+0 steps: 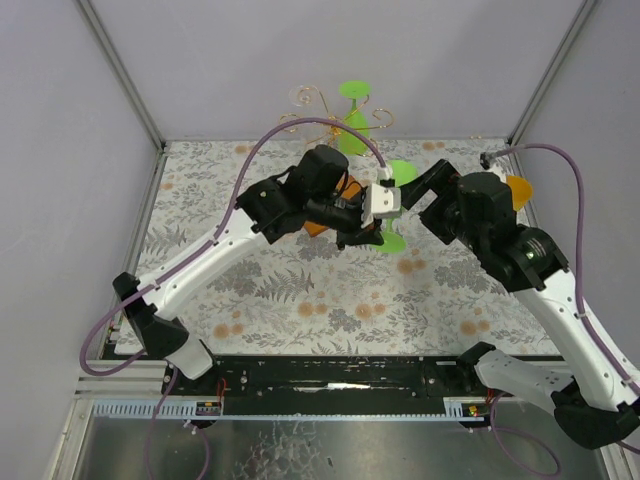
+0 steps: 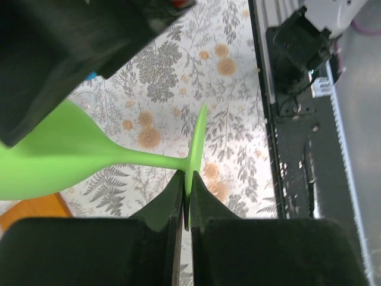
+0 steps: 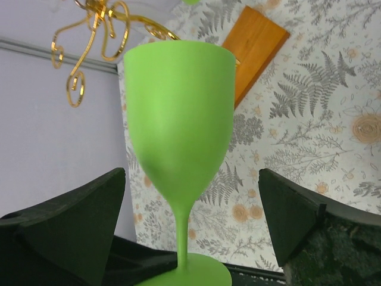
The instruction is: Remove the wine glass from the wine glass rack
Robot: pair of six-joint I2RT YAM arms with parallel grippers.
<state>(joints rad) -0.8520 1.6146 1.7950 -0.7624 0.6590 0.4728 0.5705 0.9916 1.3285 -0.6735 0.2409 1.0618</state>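
The left gripper [image 2: 186,182] is almost closed. It pinches the thin edge of the round foot of the green wine glass [image 2: 71,158]. Its two black fingers [image 2: 172,202] press on the foot from both sides. The stem and the cup stick out sideways from this gripper. So the glass lies on its side, up in the air over the flowery table cloth [image 2: 226,119].

The right gripper [image 3: 190,179] is spread wide. Its fingers [image 3: 77,208] stand one on each side of the glass and do not touch it. There is open room between each finger and the glass. The cup reaches out past the fingertips.

The wine glass rack [image 1: 312,100] is behind the glass, farther out than both grippers and close to the back wall [image 1: 300,50]. In the right wrist view its gold curly arms show just past the rim of the cup. I cannot tell if they touch it. The rack's orange base [image 3: 253,50] lies on the cloth just beyond the cup. A second green glass [image 1: 352,130] sits in the rack.

Grey walls close the table at the back and on both sides. The biggest patch of bare cloth is on the near side of the grippers, toward the arm bases.
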